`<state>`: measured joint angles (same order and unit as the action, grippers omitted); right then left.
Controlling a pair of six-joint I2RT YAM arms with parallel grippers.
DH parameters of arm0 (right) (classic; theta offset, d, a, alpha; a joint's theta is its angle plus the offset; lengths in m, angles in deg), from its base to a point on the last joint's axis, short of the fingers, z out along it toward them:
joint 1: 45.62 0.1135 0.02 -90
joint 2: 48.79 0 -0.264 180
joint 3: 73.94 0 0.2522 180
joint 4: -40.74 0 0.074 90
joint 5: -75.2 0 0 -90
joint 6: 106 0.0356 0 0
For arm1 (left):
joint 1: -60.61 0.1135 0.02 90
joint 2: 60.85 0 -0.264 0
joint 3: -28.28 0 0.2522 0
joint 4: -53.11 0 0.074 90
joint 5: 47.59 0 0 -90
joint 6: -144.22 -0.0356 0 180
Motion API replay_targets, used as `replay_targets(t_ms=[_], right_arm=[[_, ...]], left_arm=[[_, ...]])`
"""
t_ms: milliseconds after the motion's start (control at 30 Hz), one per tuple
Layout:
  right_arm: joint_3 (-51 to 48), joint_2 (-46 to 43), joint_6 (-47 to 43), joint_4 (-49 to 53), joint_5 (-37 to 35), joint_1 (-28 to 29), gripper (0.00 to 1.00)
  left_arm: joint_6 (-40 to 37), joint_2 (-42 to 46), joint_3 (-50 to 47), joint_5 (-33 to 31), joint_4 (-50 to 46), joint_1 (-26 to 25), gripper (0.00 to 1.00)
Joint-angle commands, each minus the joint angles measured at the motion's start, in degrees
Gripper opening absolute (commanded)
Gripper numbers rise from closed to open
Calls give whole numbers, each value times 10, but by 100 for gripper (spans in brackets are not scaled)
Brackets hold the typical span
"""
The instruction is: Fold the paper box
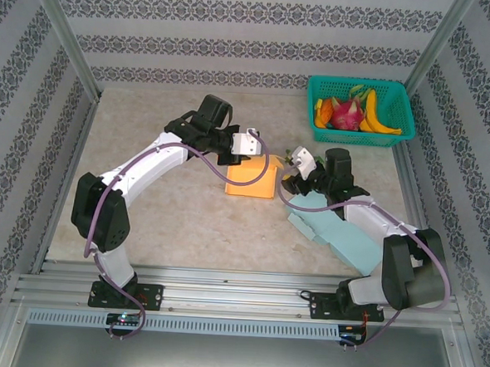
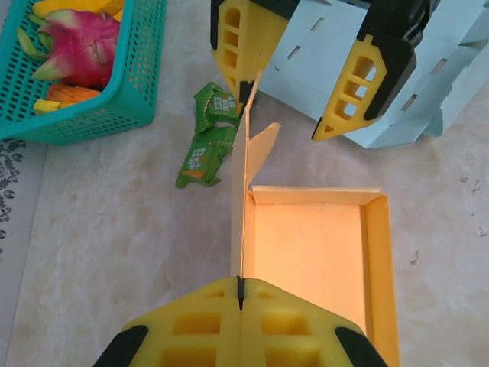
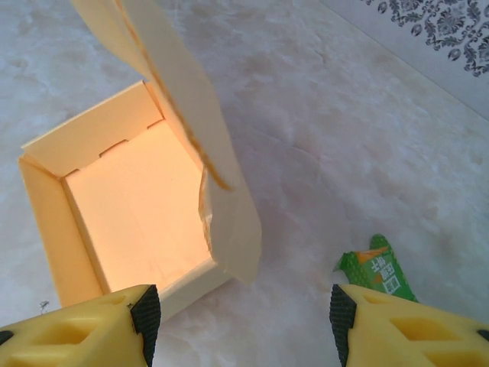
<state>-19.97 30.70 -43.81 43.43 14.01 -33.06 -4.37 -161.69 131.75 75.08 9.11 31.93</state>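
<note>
Nearest the lens, the left tool [image 2: 241, 284] has its two yellow pads pressed flat together on the upright flap [image 2: 238, 199] of the paper box [image 1: 251, 180], with only the sheet's thickness between them. The box is orange and open at the top. It sits on the surface [image 1: 168, 220] about midway between left and right, out in front of both arms, with low walls raised around its floor. The pinched flap rises from its far side and leans slightly.

The right tool [image 3: 241, 304] hangs just right of the box with its fingers spread wide and nothing between them. One finger is close to the flap's right edge, though I cannot tell whether it touches.

A crumpled green wrapper [image 2: 205, 145] lies on the surface just right of the box, beneath the right tool. A pale blue cardboard sheet [image 1: 354, 240] lies flat at the near right, under the right arm. A teal basket [image 2: 114, 107] stands at the far right, holding a dragon fruit [image 2: 80, 50] and other fruit.
</note>
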Motion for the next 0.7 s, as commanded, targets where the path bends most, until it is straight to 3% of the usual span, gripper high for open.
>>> replay_targets(t_ms=[0,133,667], right_arm=[[-14,-18,-19,-18,54,-15,62],[-28,-46,-3,-31,98,-43,62],[-15,-17,18,-46,103,-40,62]], left_arm=[[-17,24,-11,25,-11,7,0],[-20,27,-14,9,-10,7,0],[-25,31,-9,39,-35,1,0]])
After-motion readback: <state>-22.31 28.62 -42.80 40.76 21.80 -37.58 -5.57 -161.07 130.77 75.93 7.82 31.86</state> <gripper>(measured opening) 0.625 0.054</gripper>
